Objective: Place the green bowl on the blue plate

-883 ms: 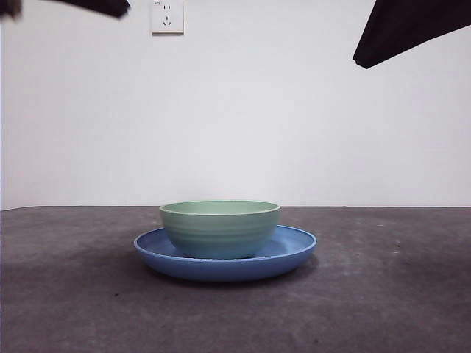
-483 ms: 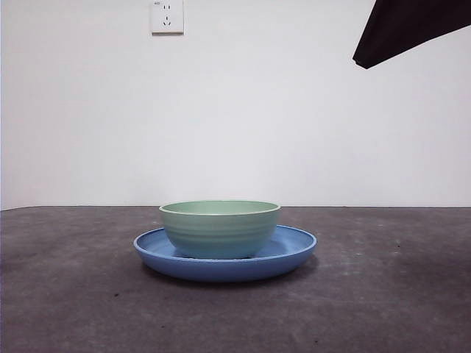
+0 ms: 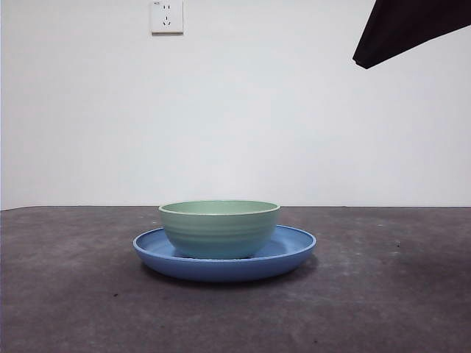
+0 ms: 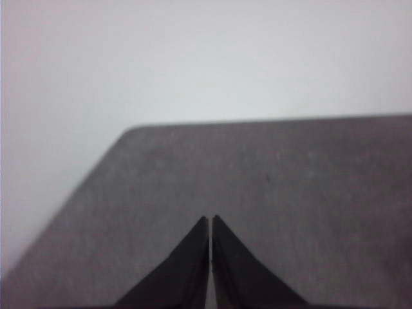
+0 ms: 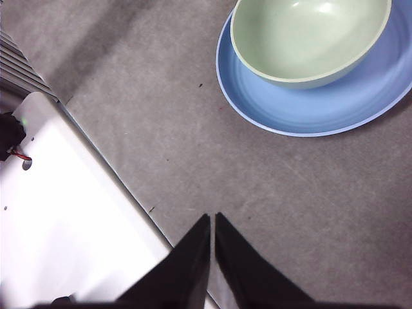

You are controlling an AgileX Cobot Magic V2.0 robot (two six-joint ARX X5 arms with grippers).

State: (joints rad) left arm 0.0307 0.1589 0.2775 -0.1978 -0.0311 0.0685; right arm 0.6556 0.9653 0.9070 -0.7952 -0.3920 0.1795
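The green bowl (image 3: 220, 229) stands upright inside the blue plate (image 3: 294, 250) at the middle of the dark table. Both also show in the right wrist view, the bowl (image 5: 309, 38) sitting on the plate (image 5: 309, 109). My right gripper (image 5: 212, 222) is shut and empty, held above the table well away from the plate; its arm is the black tip at the top right of the front view (image 3: 401, 29). My left gripper (image 4: 211, 224) is shut and empty over bare table near a table corner, out of the front view.
A white wall with a socket (image 3: 167, 16) stands behind the table. A white base plate (image 5: 64, 219) lies along the table's edge in the right wrist view. The table's edge and a rounded corner (image 4: 132, 132) show in the left wrist view.
The black arm tip at the top left of the front view has withdrawn out of sight. The bowl, the plate and the top-right arm have not moved.
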